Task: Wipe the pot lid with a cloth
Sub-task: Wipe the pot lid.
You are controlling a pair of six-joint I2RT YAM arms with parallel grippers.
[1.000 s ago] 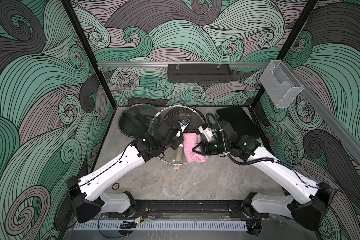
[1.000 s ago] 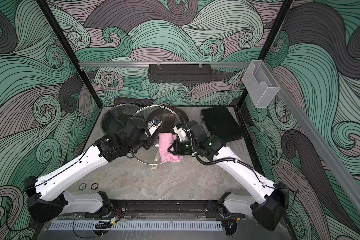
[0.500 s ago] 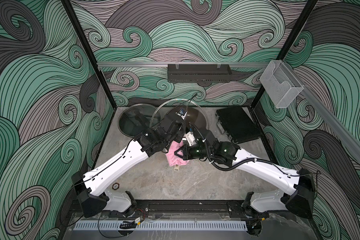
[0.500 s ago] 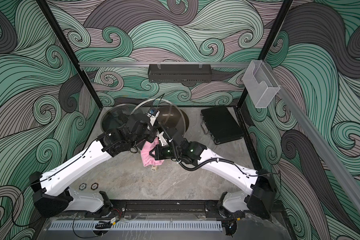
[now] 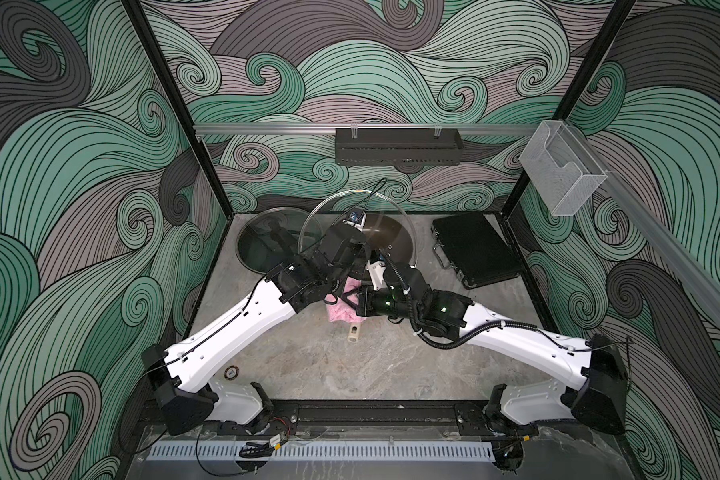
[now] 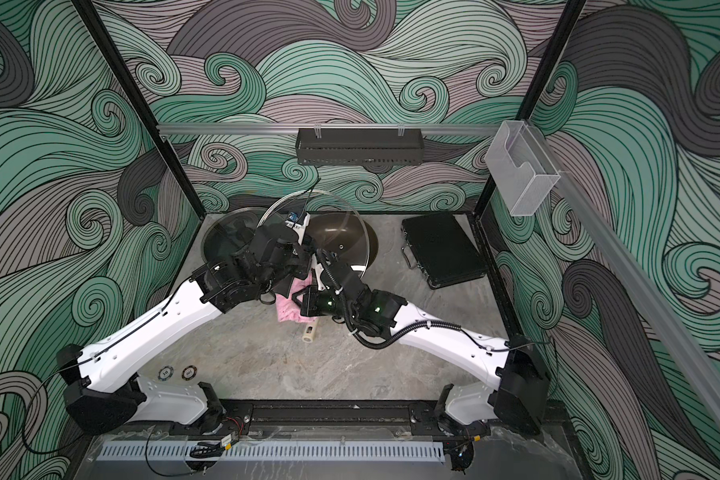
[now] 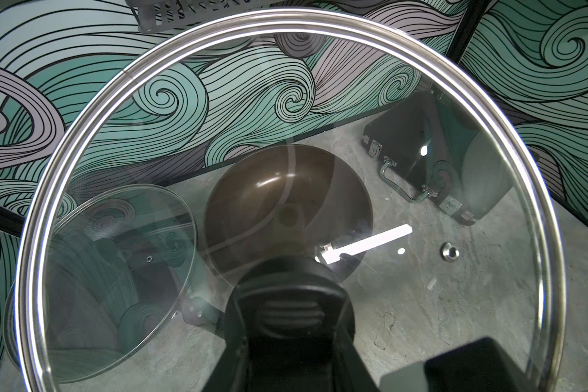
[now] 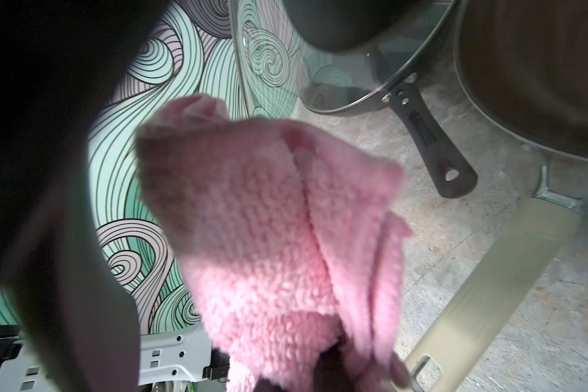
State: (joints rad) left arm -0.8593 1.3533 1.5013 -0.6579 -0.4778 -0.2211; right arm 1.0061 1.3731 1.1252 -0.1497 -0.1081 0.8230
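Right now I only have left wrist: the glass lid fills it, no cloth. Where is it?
Observer: The pink cloth hangs bunched in the right hand, which is shut on it.
Operator: Where relative to the lid?
Observer: In both top views it sits by the robot-side rim of the lid, tucked beside the left arm. I cannot tell whether they touch.
Operator: What's beneath it?
Observer: A beige handle lying on the table, its end poking out from under the cloth.

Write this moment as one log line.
left gripper: shut on lid, held raised and tilted | right gripper: shut on cloth | cloth touching lid: cannot tell
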